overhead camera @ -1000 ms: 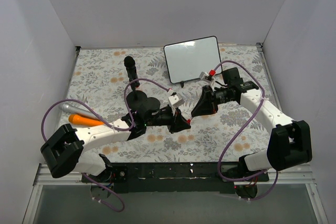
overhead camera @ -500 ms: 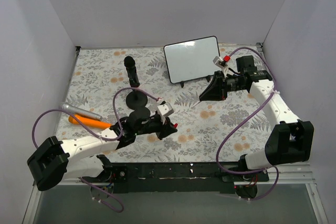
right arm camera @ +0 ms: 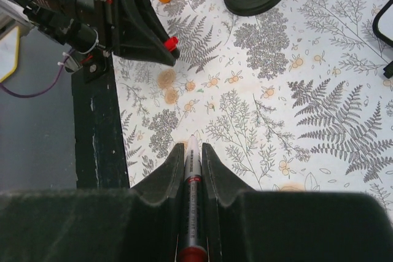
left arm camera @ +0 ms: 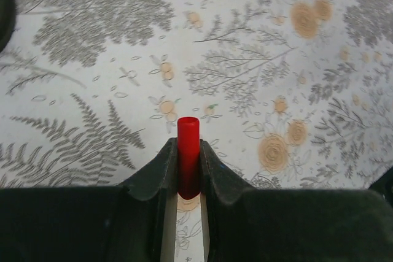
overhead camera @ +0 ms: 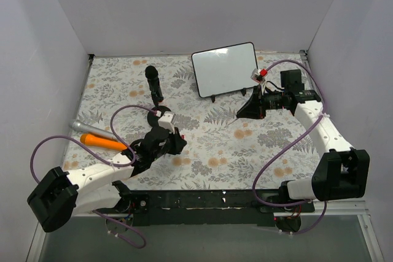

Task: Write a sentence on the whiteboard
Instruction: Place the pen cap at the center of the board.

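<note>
Both clenched: left gripper [left arm camera: 188,145] on red cap [left arm camera: 188,128], right gripper [right arm camera: 192,148] on marker [right arm camera: 193,204], rear cropped.

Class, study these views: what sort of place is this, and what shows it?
Probably a robot test cell: plain white panels box in a floral-clothed table, a left arm and a right arm are mounted at its near edge, and a whiteboard stands at the back.
</note>
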Robot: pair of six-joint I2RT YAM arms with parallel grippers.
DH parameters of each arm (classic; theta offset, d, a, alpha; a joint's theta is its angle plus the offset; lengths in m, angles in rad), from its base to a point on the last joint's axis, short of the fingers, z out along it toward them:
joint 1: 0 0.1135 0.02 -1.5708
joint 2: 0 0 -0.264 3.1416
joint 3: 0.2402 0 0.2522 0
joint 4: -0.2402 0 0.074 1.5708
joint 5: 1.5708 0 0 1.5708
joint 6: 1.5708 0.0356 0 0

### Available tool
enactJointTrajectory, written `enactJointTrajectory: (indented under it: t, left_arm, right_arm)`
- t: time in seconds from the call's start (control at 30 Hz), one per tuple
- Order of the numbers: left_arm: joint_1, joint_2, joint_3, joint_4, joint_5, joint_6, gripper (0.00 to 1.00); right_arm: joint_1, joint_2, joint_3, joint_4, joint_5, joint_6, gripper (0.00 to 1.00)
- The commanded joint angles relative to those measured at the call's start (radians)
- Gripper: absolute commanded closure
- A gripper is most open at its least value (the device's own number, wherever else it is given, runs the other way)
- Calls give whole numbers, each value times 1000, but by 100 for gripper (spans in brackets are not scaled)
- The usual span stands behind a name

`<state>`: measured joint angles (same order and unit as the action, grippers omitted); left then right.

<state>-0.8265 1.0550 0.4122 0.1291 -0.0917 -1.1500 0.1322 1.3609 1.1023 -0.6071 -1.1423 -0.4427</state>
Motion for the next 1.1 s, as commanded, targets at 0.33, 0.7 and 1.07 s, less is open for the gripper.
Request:
enactJointTrajectory:
  t: [0.33, 0.7, 1.07]
  left_arm:
    - [159, 137, 30, -267, -319, -304, 100]
    - [173, 168, 112, -371, -315, -309, 30]
    - [171, -79, 183, -356, 136, -82, 8]
  right_arm:
    - [-3, -52, -81, 112, -8, 45, 99]
    - [-3, -62, -110, 130, -24, 42, 99]
    - [-52, -124, -165, 135, 27, -25, 99]
